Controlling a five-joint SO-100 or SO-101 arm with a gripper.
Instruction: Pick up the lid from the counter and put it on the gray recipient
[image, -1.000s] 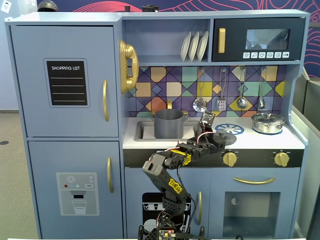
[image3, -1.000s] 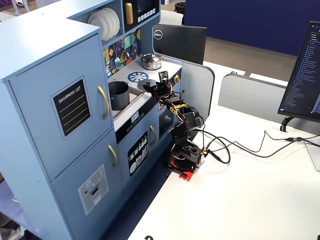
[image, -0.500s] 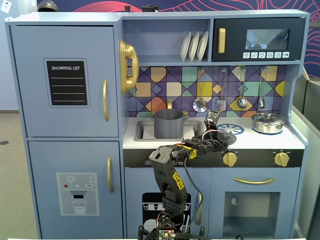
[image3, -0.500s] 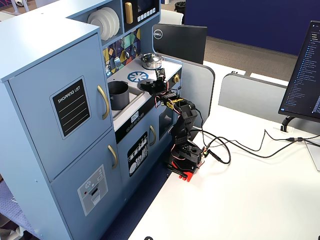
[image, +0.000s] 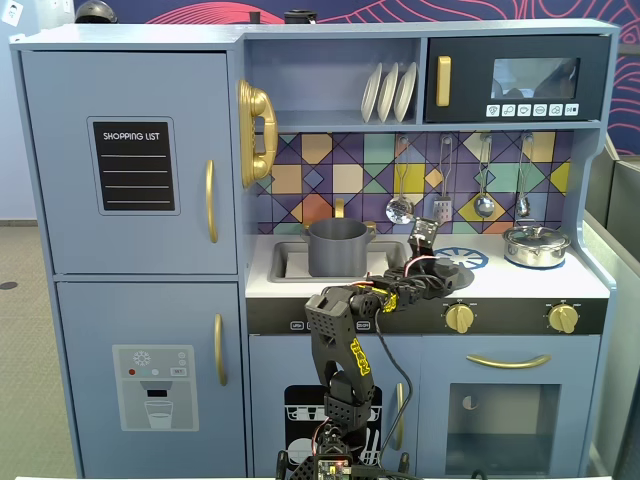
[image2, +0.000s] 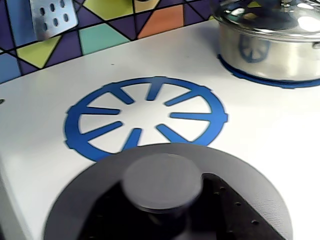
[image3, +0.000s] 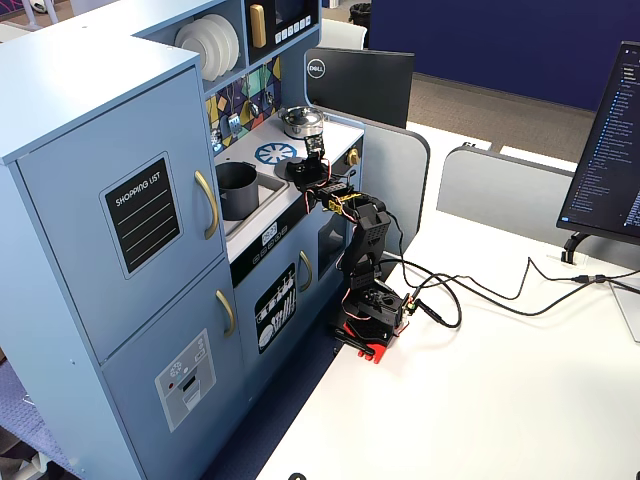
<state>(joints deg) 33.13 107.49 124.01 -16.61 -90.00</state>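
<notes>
The lid (image2: 245, 172) is a matte dark-gray disc with a round knob (image2: 161, 181). It lies low over the white counter, overlapping the near edge of the blue burner print (image2: 145, 117); I cannot tell whether it still touches the counter. My gripper (image2: 162, 202) has a dark finger (image2: 227, 205) on each side of the knob, closed against it. In a fixed view the lid (image: 452, 273) and gripper (image: 430, 266) are right of the gray pot (image: 337, 248), which stands open in the sink. Another fixed view shows the pot (image3: 236, 188) and lid (image3: 297, 168).
A shiny silver pot (image: 535, 245) with its own lid stands on the right burner, also in the wrist view (image2: 270, 45). Utensils hang on the tiled backsplash (image: 440, 175) above the counter. The arm's base (image3: 368, 315) is clamped to a white desk in front.
</notes>
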